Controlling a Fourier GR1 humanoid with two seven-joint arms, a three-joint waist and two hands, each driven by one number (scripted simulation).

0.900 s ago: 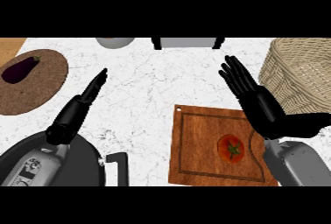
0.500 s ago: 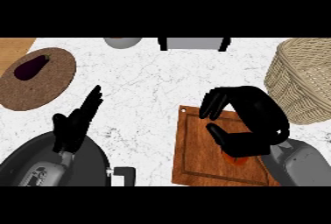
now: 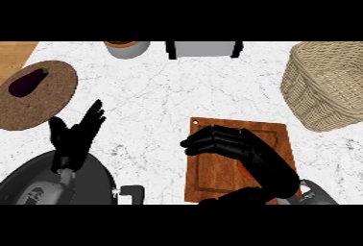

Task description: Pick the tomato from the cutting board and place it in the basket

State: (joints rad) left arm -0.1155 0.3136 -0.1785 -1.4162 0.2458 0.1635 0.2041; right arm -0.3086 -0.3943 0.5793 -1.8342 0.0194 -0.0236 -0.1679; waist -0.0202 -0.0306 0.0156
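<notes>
Only a sliver of the small red tomato is showing: the robot's black right hand (image 3: 237,146) is lying over the middle of the rectangular brown wooden cutting board (image 3: 273,132), fingers curling downward and thumb reaching in from below, covering the rest of the tomato. Whether those fingers are already closing round it, or only cupping above it, I cannot tell, since the hand is hiding most of what is under it. My reading is that the tomato is lying on the board beneath the palm, with the grasp just being made.

So the task is looking early: nothing is sitting in the pale woven wicker basket (image 3: 326,86), which is standing beyond the board's far right corner, near it but apart. Securing the tomato, lifting it, carrying it up and to the right, and letting go over the rim are all left.

The black left hand (image 3: 74,134) is resting open at the lower left, fingers straight and pointing up.

Counting outward: one board, one basket, one round brown woven mat (image 3: 53,103) carrying one dark purple eggplant (image 3: 27,81), one grey bowl (image 3: 127,48) at the far edge, and one grey box-like object with black sides (image 3: 204,49) beside it, all on the white marbled counter (image 3: 163,96).
</notes>
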